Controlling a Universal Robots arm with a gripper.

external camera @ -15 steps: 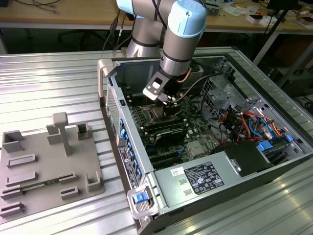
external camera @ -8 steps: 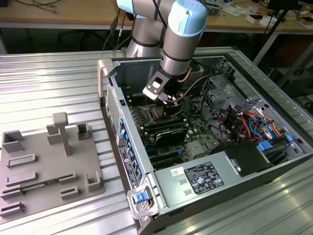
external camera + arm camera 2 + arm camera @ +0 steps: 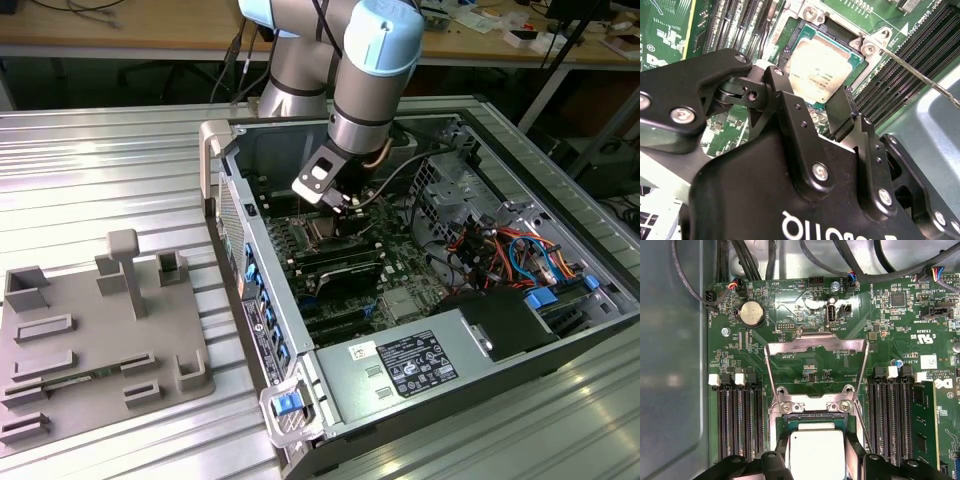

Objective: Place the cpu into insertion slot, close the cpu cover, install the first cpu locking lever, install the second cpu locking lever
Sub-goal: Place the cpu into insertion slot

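In both wrist views the cpu (image 3: 817, 452) (image 3: 820, 67), a pale metal square with a green rim, lies level with the insertion slot (image 3: 812, 409) (image 3: 812, 15). My gripper (image 3: 817, 462) (image 3: 810, 90) is directly over it, its black fingers (image 3: 855, 455) pressed against two opposite edges of the chip. The cpu cover (image 3: 815, 346), a silvery frame with a square window, stands swung open behind the socket. A thin wire locking lever (image 3: 920, 75) (image 3: 864, 422) sticks up unlatched beside the socket. In the exterior view the gripper (image 3: 335, 205) reaches down onto the motherboard inside the open computer case (image 3: 215, 140).
Long black memory slots (image 3: 740, 425) flank the socket on both sides. Cables (image 3: 400, 175) and a drive cage (image 3: 520, 250) crowd the case toward the exterior view's right. A grey fixture tray (image 3: 100, 330) lies on the ribbed metal table at the exterior view's left.
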